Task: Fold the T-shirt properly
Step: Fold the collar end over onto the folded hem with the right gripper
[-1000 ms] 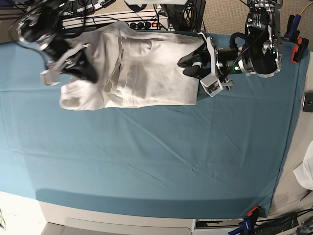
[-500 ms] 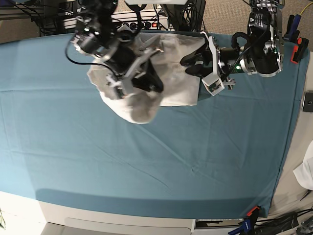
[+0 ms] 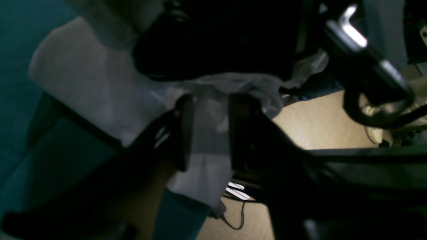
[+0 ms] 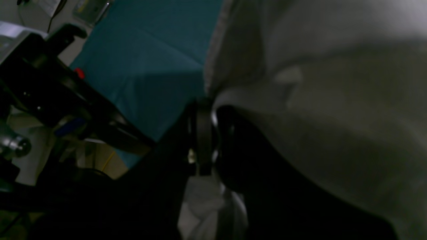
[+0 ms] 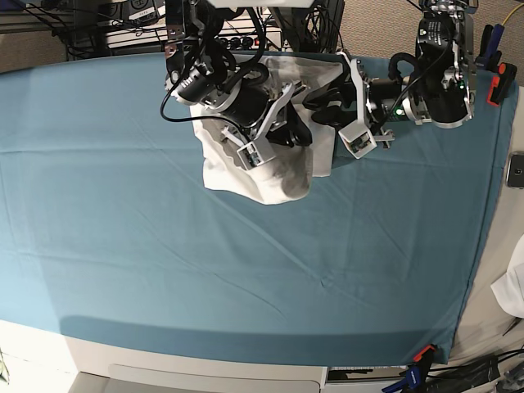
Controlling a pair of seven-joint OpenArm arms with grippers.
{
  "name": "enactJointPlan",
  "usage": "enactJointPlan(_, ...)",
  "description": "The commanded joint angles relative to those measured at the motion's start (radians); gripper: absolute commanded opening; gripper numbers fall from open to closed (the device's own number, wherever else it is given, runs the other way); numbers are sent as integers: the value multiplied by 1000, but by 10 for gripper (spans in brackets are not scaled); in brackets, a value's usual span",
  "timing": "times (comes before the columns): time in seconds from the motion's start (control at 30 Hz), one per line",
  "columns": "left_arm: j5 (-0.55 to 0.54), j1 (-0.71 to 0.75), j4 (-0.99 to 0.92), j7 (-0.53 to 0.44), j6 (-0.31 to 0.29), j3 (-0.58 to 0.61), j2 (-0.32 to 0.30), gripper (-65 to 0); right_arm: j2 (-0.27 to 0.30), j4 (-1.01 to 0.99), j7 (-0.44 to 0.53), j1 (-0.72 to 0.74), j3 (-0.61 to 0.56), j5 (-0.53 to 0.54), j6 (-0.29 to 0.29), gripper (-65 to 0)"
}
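T-shirt (image 5: pixel 258 176): we see it bunched at the teal cloth's (image 5: pixel 246 270) far edge.
Right gripper (image 4: pixel 213 133): pinching a shirt fold.
Left gripper (image 3: pixel 206 130): spread astride the hem.
Open room: near cloth.

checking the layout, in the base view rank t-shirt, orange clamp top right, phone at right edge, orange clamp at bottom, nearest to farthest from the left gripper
From the left gripper:
1. T-shirt: right at the fingers, on the far side of the table.
2. Top orange clamp: at the cloth's far right corner.
3. Phone: right edge, a little farther out.
4. Bottom orange clamp: near right corner, farthest.
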Motion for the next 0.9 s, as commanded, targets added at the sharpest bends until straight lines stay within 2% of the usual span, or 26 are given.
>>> enactJointPlan(0.0,-25,-5,15,-23,-5,-2,-8,-457,-6,17,29,8,-6,30,10,-650)
enactJointPlan(0.03,-25,-5,15,-23,-5,-2,-8,-457,-6,17,26,8,-6,34,22,-650)
enactJointPlan(0.07,-25,-5,15,-23,-5,-2,-8,-457,-6,17,25,8,-6,47,44,-603)
enactJointPlan(0.13,-25,-5,15,-24,-5,-2,-8,-457,-6,17,20,8,-8,103,90,-454)
enactJointPlan(0.17,-25,-5,15,-27,-5,-2,-8,-456,-6,17,18,8,-14,137,109,-404)
enactJointPlan(0.2,-25,-5,15,-27,-5,-2,-8,-457,-6,17,18,8,-24,170,132,-388)
enactJointPlan(0.33,-25,-5,15,-28,-5,-2,-8,-457,-6,19,2,8,-98,280,212,-388)
enactJointPlan(0.53,-24,-4,15,-27,-5,-2,-11,-456,-6,21,-31,17,-144,355,212,-388)
enactJointPlan(0.67,-24,-5,15,-25,-5,-2,-11,-457,-6,21,-53,17,-134,338,212,-388)
enactJointPlan(0.87,-24,-5,15,-21,-5,-4,-21,-456,-6,21,-90,17,-133,208,212,-388)
